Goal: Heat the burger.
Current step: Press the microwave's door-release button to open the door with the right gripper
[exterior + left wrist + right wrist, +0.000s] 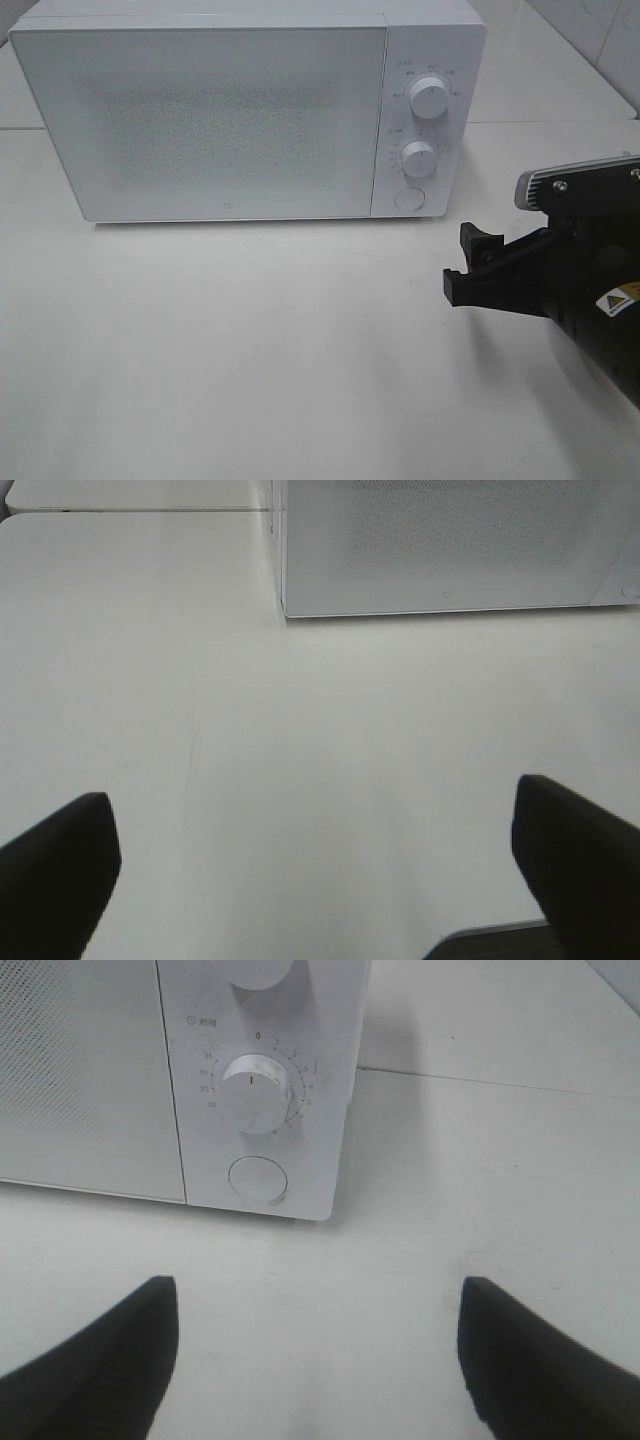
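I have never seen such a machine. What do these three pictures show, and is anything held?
It is a robot with two arms. A high camera shows a white microwave, closed, on a white table, with the right arm's two black fingers, which pinch things, at the right edge. The other two cameras sit on the wrists: one looks past the left arm's fingers at the door, the other past the right ones at a dial and a round button. Both pairs are open and hold nothing. No burger is visible.
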Controlling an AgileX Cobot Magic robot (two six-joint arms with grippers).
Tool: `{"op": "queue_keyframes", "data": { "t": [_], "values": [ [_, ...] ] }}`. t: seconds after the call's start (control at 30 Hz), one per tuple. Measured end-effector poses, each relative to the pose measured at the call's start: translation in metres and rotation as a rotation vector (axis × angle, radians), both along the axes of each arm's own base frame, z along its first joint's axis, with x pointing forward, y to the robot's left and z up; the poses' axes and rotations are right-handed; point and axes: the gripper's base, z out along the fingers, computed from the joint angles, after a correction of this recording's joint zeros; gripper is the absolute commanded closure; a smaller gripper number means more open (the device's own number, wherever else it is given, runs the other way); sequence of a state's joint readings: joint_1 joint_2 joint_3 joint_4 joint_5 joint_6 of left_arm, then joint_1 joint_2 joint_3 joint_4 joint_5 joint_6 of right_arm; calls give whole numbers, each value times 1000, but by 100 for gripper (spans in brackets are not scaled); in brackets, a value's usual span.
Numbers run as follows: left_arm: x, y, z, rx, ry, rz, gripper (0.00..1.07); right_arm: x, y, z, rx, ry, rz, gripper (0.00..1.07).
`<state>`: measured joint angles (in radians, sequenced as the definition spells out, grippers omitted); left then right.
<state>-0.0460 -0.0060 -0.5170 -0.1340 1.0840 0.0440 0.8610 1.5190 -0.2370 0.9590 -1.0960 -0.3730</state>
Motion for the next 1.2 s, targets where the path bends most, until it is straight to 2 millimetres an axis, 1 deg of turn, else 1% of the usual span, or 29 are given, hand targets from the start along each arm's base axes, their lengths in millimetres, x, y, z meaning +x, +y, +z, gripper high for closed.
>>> {"op": "queue_keyframes", "data": {
  "t": [0.1, 0.17, 0.3, 0.6, 0.8, 1.07, 1.13, 1.17, 1.2],
  "values": [
    [0, 0, 0, 0, 0, 0, 7, 0, 1, 0, -5, -13, -4, 32],
    [0, 0, 0, 0, 0, 0, 7, -3, 5, -3, -30, -34, -5, 32],
    [0, 0, 0, 0, 0, 0, 7, -1, 7, -6, -43, -34, -18, 32],
    [0, 0, 0, 0, 0, 0, 7, 12, 24, -10, -43, -40, -30, 32],
    [0, 0, 0, 0, 0, 0, 7, 14, 27, -11, -19, -43, -38, 32],
    [0, 0, 0, 0, 0, 0, 7, 14, 27, -11, 111, -41, -81, 32],
    [0, 0, 0, 0, 0, 0, 7, 14, 27, -11, 224, -38, -117, 33],
    [0, 0, 0, 0, 0, 0, 7, 14, 27, -11, 224, -38, -117, 33],
    [0, 0, 0, 0, 0, 0, 7, 14, 27, -11, 320, -36, -148, 34]
  ]
}}
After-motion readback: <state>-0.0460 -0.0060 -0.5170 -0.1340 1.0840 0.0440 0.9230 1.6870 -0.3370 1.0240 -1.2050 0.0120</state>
